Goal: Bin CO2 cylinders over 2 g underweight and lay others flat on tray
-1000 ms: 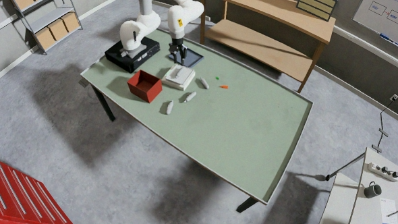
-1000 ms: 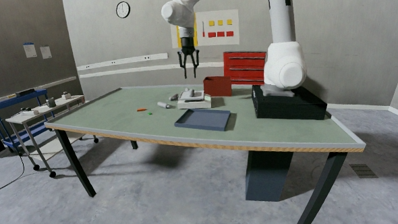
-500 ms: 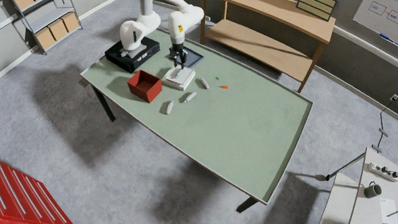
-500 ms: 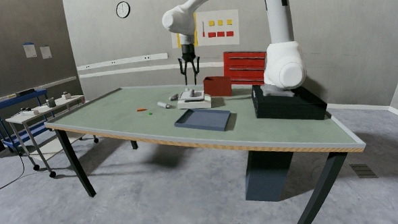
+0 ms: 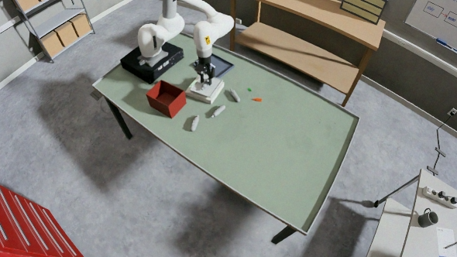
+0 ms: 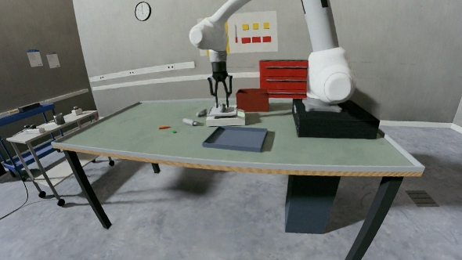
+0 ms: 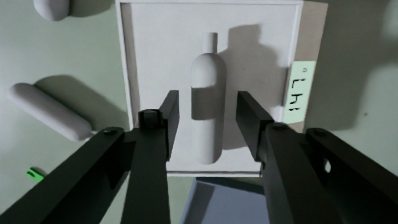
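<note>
A grey CO2 cylinder (image 7: 207, 75) (image 6: 223, 106) lies flat on the white scale (image 7: 150, 50) (image 5: 211, 93) (image 6: 225, 118), neck pointing away in the wrist view. The scale's green display (image 7: 301, 90) shows digits. My gripper (image 7: 208, 105) (image 5: 204, 79) (image 6: 221, 99) hangs just above the scale; its fingers stand on either side of the cylinder with a gap on each side, so it is open. Three more cylinders (image 5: 194, 122) (image 5: 218, 111) (image 5: 235, 95) lie on the table. The red scrap bin (image 5: 166, 98) (image 6: 252, 99) stands beside the scale. The dark tray (image 5: 222, 66) (image 6: 236, 139) (image 7: 225, 205) is empty.
A small orange piece (image 5: 257, 100) (image 6: 164, 127) and a green piece (image 5: 249, 89) (image 7: 33, 172) lie on the table beyond the cylinders. The arm's black base block (image 5: 152, 63) (image 6: 337, 119) stands at the table's corner. A wooden bench (image 5: 310, 50) stands behind the table.
</note>
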Robot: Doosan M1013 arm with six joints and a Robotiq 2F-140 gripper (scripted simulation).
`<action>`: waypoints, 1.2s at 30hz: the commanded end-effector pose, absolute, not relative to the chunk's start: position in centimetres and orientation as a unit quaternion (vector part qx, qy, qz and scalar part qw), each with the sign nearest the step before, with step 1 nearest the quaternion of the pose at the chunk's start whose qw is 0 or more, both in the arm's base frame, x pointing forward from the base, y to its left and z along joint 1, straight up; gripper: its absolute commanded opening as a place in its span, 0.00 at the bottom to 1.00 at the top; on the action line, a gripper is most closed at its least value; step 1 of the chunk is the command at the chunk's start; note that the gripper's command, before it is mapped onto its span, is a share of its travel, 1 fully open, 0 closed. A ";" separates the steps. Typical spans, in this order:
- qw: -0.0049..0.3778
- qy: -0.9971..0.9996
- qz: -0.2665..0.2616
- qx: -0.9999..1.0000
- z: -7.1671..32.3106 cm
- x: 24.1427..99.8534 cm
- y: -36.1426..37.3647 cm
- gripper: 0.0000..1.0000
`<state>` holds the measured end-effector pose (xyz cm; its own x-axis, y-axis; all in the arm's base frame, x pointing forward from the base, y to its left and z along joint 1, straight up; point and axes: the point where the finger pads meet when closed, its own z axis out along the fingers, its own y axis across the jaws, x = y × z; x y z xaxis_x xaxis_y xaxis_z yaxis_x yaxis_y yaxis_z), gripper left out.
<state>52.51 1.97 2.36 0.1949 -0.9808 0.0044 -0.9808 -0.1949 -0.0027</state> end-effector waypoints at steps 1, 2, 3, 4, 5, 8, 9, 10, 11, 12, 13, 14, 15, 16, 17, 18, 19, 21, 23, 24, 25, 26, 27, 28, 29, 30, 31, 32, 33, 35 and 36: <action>0.000 -0.635 0.003 0.773 1.8 52.6 2.0 0.40; 0.000 -0.635 0.003 0.773 1.7 52.6 2.0 0.40; 0.000 -0.635 0.003 0.773 1.6 52.6 2.0 0.40; 0.000 -0.635 0.003 0.773 1.5 52.6 2.0 0.40; 0.000 -0.635 0.003 0.773 1.4 52.6 2.0 0.40; 0.000 -0.635 0.003 0.773 1.3 52.6 2.0 0.40; 0.000 -0.635 0.003 0.773 1.3 52.6 2.0 0.40; 0.000 -0.635 0.003 0.773 1.3 52.6 2.0 0.40; 0.000 -0.635 0.003 0.773 1.3 52.6 2.0 0.40; 0.000 -0.635 0.003 0.773 1.3 52.6 2.0 0.40; 0.000 -0.635 0.003 0.773 1.3 52.6 2.0 0.40; 0.000 -0.635 0.003 0.773 1.3 52.6 2.0 0.40; 0.000 -0.635 0.003 0.773 1.3 52.6 2.0 0.40; 0.000 -0.635 0.003 0.773 1.3 52.6 2.0 0.10; 0.000 -0.635 0.003 0.773 1.3 52.6 2.0 0.10; 0.000 -0.635 0.003 0.773 1.3 52.6 2.0 0.10; 0.000 -0.635 0.003 0.773 1.3 52.6 2.0 0.10; 0.000 -0.635 0.003 0.773 1.3 52.6 2.0 0.10; 0.000 -0.635 0.003 0.773 1.3 52.6 2.0 0.10; 0.000 -0.635 0.003 0.773 1.3 52.6 2.0 0.10; 0.000 -0.635 0.003 0.773 1.4 52.6 2.0 0.10; 0.000 -0.635 0.003 0.773 1.5 52.6 2.0 0.10; 0.000 -0.635 0.003 0.773 1.6 52.6 2.0 0.10; 0.000 -0.635 0.003 0.773 1.8 52.6 2.0 0.10; 0.000 -0.635 0.003 0.773 2.1 52.6 2.0 0.10; 0.000 -0.635 0.003 0.773 2.1 52.6 2.0 0.10; 0.000 -0.635 0.003 0.773 2.1 52.6 2.0 0.10; 0.000 -0.635 0.003 0.773 2.4 52.6 2.0 0.10; 0.000 -0.635 0.003 0.773 2.8 52.6 2.0 0.10; 0.000 -0.635 0.003 0.773 3.8 52.6 2.0 0.10; 0.000 -0.635 0.003 0.773 4.4 52.6 2.0 0.10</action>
<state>52.51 1.95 3.24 0.1949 -0.9808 0.0046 -0.9808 -0.1949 -0.0026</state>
